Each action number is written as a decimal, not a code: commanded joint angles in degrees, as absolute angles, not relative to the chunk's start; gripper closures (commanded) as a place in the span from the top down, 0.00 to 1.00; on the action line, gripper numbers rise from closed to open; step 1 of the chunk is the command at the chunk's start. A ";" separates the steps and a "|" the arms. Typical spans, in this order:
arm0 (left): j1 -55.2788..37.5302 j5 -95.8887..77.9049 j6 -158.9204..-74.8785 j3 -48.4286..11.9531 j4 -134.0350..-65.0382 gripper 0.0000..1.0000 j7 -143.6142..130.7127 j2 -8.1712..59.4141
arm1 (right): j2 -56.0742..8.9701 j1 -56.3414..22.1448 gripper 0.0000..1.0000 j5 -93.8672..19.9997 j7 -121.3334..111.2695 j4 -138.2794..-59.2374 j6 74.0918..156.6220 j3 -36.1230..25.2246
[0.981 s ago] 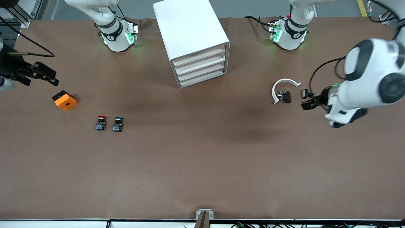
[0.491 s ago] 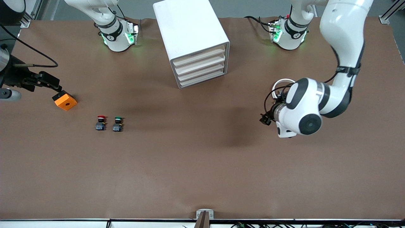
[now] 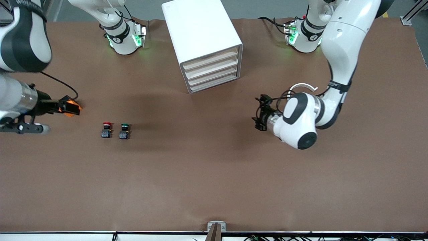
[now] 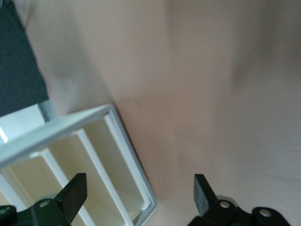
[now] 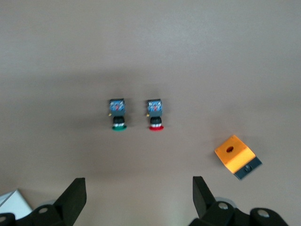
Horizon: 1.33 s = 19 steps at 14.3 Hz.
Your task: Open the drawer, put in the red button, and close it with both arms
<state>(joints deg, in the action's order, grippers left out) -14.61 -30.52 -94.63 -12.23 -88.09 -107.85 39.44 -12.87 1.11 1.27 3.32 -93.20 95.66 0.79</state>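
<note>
Right wrist view: red button (image 5: 155, 114) lies apart from the spread jaws.

Brown-covered table (image 3: 214, 174), grey floor (image 3: 267, 8) along its edge (aluminium framing (image 3: 409, 15) at corners)

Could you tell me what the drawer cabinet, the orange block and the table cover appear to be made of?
Drawer cabinet: probably plastic, smooth matte white shell with rounded corners and cream drawer fronts.
Orange block: likely moulded or printed plastic, uniform bright colour, crisp edges, a round hole, a dark base.
Table cover: seemingly brown paper or thin matte sheet, dull and faintly creased.
</note>
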 commanded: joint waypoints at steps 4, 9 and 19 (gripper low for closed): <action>-18.80 -42.71 -93.08 -11.95 -86.66 1.00 -118.90 46.14 | -12.22 4.66 1.00 2.29 0.00 -111.41 114.83 1.49; -23.38 -46.66 -92.81 -11.87 -86.49 1.00 -125.48 47.28 | -13.88 4.57 1.00 2.20 0.00 -125.49 138.22 1.49; -28.73 -50.97 -87.19 -12.04 -86.40 0.69 -128.32 47.11 | -27.85 5.45 1.00 2.37 -3.51 -122.87 151.26 1.41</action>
